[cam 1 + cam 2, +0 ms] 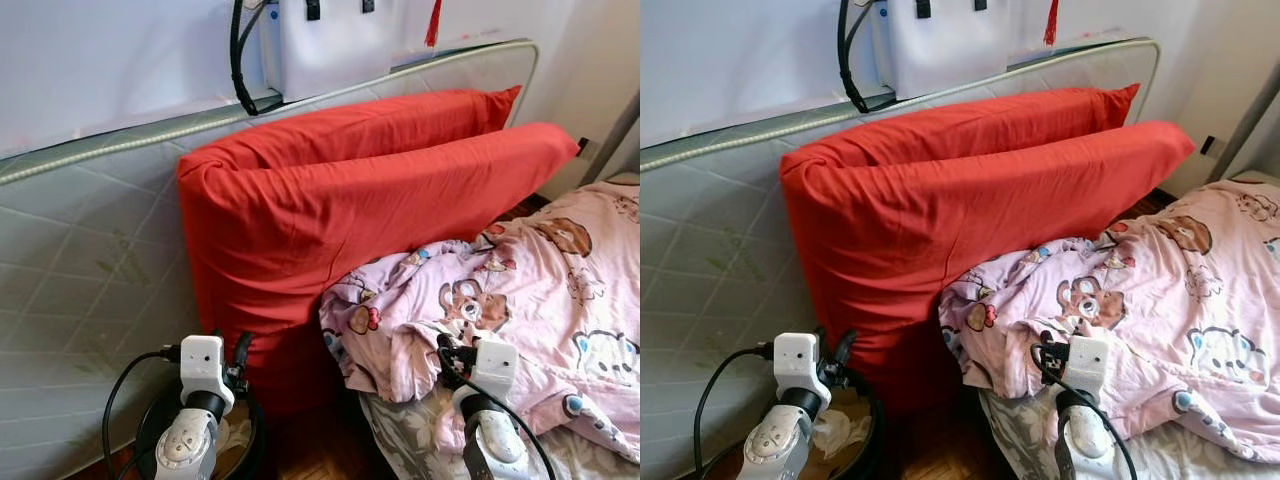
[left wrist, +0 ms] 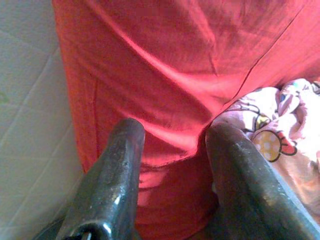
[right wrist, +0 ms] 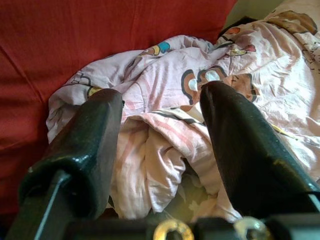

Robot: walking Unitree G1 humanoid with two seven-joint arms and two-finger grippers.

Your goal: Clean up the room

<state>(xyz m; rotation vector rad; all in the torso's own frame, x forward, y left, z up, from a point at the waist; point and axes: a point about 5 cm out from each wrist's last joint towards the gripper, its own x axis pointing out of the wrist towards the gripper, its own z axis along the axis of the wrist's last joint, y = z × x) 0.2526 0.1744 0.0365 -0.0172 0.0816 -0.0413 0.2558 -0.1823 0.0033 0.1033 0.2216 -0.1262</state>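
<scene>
A: Listing items: pink blanket (image 1: 520, 300), crumpled on the bed (image 1: 1160, 462) at right; one folded red cushion (image 1: 330, 210) propped against an upended mattress (image 1: 80, 280) at left.

B: Grippers?

A: Right gripper (image 3: 160, 135), fingers apart, over the blanket's near folds; left gripper (image 2: 172, 150), fingers apart, facing the cushion. Advice: pinch a thick fold, not one layer.

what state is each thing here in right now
red cushion: one, folded double, propped on edge against the mattress
mattress: stood on its side against the wall
pink blanket: crumpled in a heap on the bed, touching the cushion
left end effector: open, empty, pointed at the cushion
right end effector: open, empty, fingers either side of a blanket fold
black bin: on the floor, crumpled stuff inside
</scene>
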